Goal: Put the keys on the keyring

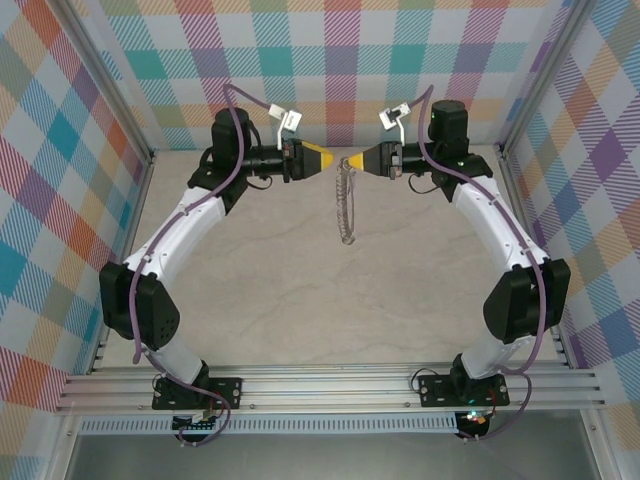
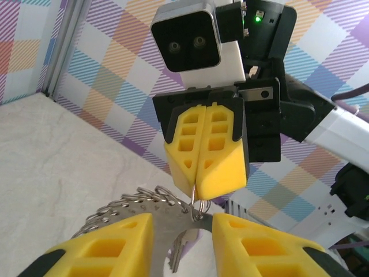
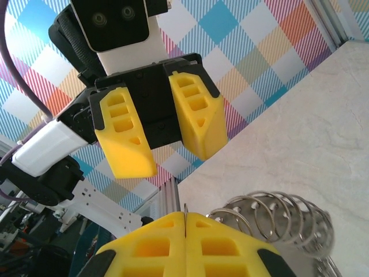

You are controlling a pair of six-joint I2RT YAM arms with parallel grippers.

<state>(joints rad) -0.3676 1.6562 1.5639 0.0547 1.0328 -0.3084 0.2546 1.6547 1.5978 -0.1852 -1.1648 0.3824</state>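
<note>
up in mid-air, the right gripper is pinched closed on the top of the keyring, whose coiled loop hangs down above the table with the keys dangling just under those tips, while the left gripper faces it close by, fingers spread apart.

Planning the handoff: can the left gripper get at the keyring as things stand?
Probably yes. The left gripper is open and faces the keyring, which hangs free from the shut right gripper, with nothing between them.
</note>
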